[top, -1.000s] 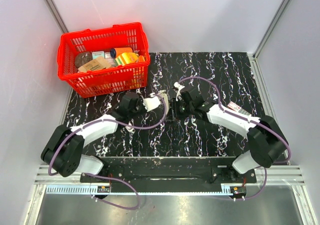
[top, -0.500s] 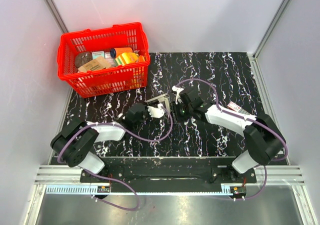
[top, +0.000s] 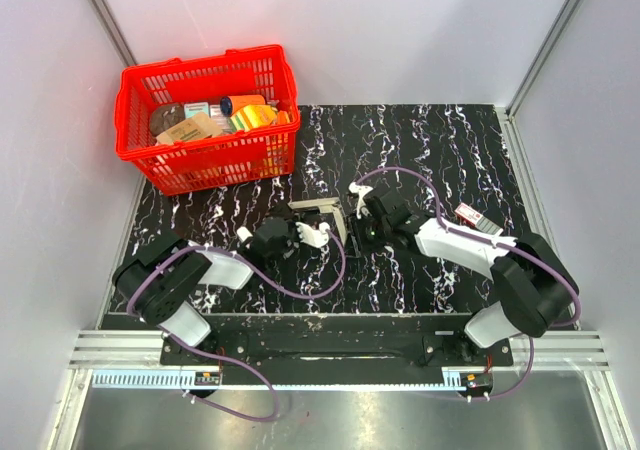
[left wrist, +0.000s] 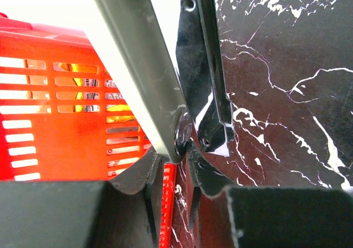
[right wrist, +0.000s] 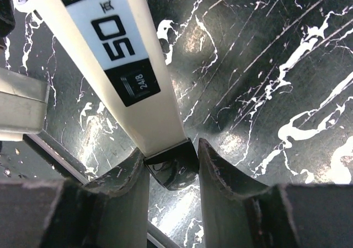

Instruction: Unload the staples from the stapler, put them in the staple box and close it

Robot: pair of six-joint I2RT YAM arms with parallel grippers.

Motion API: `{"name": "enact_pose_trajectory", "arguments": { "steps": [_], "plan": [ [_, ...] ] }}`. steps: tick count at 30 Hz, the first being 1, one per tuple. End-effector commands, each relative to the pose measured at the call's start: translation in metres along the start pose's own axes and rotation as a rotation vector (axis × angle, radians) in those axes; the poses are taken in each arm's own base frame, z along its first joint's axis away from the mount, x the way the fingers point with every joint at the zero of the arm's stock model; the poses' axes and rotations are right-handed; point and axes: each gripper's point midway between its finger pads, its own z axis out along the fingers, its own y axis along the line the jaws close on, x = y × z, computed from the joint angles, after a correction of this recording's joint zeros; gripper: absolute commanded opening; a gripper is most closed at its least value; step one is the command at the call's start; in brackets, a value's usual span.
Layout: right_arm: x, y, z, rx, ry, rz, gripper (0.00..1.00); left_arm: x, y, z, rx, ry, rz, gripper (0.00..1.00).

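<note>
Clamping the right gripper point(right wrist: 172, 153) tight around the dark end of the stapler point(right wrist: 135, 66), at the tip of its pale labelled strip, over the black marbled desk point(right wrist: 265, 66). Hovering the left gripper point(left wrist: 171, 158) at the free end of the stapler's other arm, jaws barely apart, impossible to tell if pinching or just touching. Holding the stapler swung open mid-desk between the two arms, well apart from the red basket point(left wrist: 55, 121) at the far-left corner.

You'll see the stapler point(right wrist: 127, 66) topped in smooth, satin cream plastic with a printed label; in the left wrist view it shows dull, brushed grey metal. The table point(right wrist: 265, 66) is glossy black marble-look, and the basket point(left wrist: 55, 121) is shiny red moulded plastic.
</note>
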Motion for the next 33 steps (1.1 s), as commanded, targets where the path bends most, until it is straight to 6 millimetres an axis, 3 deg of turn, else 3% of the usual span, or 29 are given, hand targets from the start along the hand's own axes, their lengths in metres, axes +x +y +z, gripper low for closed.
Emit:
{"name": "enact_pose_trajectory", "arguments": {
  "steps": [1,6,10,13,16,19,22,25,29,33],
  "plan": [
    [-0.046,-0.015,-0.02,0.098,-0.197,0.127,0.0,0.012,0.013,-0.007,-0.064,0.068,0.115,0.0],
    [-0.063,-0.005,-0.022,0.072,-0.231,0.139,0.0,-0.002,0.019,-0.004,-0.03,0.06,-0.01,0.0],
    [-0.097,0.013,-0.036,0.015,-0.339,0.185,0.0,-0.031,0.02,-0.013,0.125,0.019,-0.26,0.02],
    [-0.132,0.028,-0.054,-0.026,-0.446,0.221,0.0,-0.065,0.017,-0.029,0.308,-0.053,-0.44,0.12],
    [-0.158,0.043,-0.068,-0.076,-0.51,0.25,0.0,-0.091,-0.009,-0.053,0.551,-0.098,-0.556,0.22],
    [-0.171,0.05,-0.075,-0.091,-0.533,0.271,0.0,-0.107,-0.023,-0.07,0.683,-0.123,-0.656,0.37],
    [-0.174,0.043,-0.072,-0.041,-0.517,0.288,0.0,-0.111,-0.023,-0.078,0.731,-0.136,-0.696,0.59],
    [-0.173,0.028,-0.065,0.047,-0.504,0.276,0.0,-0.102,-0.001,-0.071,0.692,-0.114,-0.785,0.68],
    [-0.17,0.007,-0.053,0.166,-0.464,0.239,0.0,-0.067,0.058,-0.057,0.614,-0.058,-0.987,0.75],
    [-0.175,-0.011,-0.034,0.257,-0.438,0.203,0.0,-0.04,0.113,-0.072,0.525,-0.083,-1.103,0.77]
  ]
}}
